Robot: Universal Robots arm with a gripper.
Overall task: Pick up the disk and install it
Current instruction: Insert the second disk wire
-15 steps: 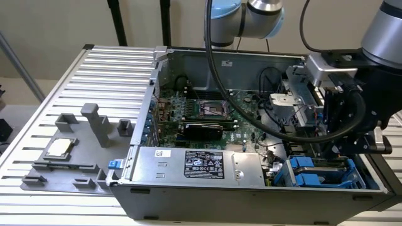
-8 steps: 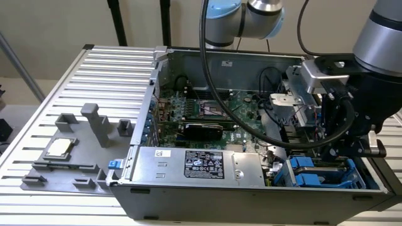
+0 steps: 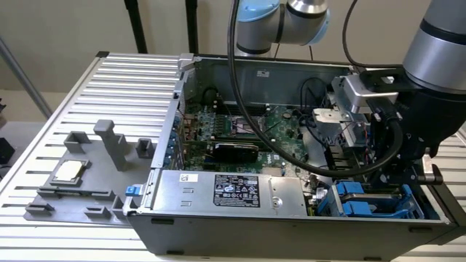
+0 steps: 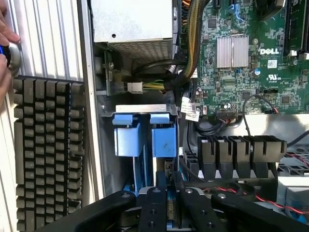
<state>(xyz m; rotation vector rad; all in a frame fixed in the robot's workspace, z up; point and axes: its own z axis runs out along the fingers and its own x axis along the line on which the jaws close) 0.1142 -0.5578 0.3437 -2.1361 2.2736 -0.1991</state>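
Lower right of the exterior view: gripper [image 3: 378, 183] down inside the open computer case [image 3: 218, 229], above the blue drive cage [image 3: 371, 204]. Fingers [image 4: 154, 208] closed narrow on the disk [image 4: 170, 209], edge-on between blue rails. Farther back, green motherboard [image 3: 248, 125]

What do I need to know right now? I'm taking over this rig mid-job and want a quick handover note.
Tool: shut, apparently on the disk, which it holds edge-on.
Position: over the blue drive cage in the corner of the open case, beside the power supply.
Done: the disk is picked up and at the cage.
Left: the disk is not yet seated and the tool has not let go.
Note: a person's hand is over the table by the keyboard's end.
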